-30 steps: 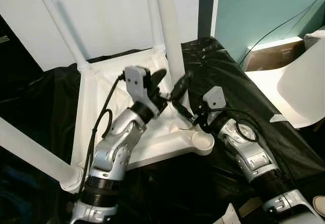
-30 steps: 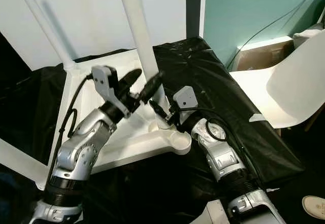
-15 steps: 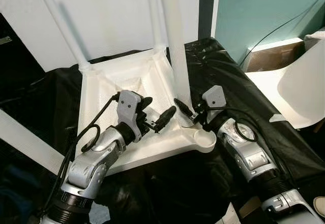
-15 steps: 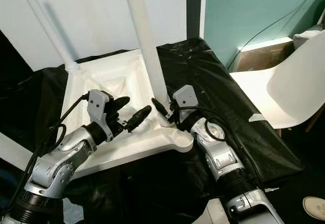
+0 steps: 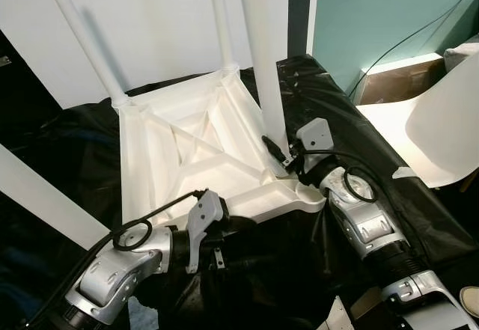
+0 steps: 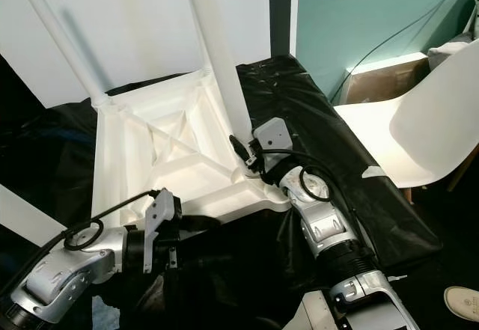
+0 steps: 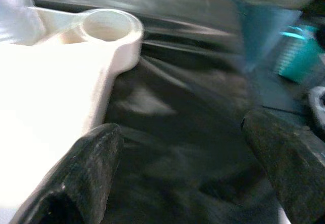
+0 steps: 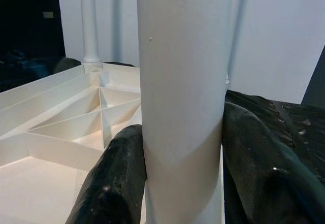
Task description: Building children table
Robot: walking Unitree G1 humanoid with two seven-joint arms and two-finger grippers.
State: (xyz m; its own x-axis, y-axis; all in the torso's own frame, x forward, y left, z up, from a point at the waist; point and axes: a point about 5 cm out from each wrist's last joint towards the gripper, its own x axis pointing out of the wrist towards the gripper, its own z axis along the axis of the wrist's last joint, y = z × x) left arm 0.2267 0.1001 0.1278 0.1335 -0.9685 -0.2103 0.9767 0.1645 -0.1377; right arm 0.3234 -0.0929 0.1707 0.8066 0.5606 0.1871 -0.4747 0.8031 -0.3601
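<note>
The white children table (image 5: 187,158) lies upside down on a black cloth (image 5: 352,132), with its ribbed underside facing up. Its near edge runs from the left up to a round empty leg socket (image 5: 310,195) at the near right corner. Two legs stand at the far corners, and the thick white leg (image 5: 263,60) rises just behind the empty socket. Another white tube (image 5: 45,195) crosses the lower left of the head view.

The right gripper (image 5: 278,153) is at the base of the thick leg; its two black fingers (image 8: 111,183) stand one on each side and pinch the leg between them. There is little free room here, because the table rim, the leg and the arm are close together.

The left gripper (image 7: 183,178) is low, under the near edge of the table, above the black cloth. In the left wrist view its fingers are spread wide apart with nothing between them, and the empty socket is ahead; this picture is blurred.

To the right stands a white chair (image 5: 441,132), near the cloth, in front of a teal wall (image 5: 374,16). A white panel (image 5: 150,23) stands behind the table.
</note>
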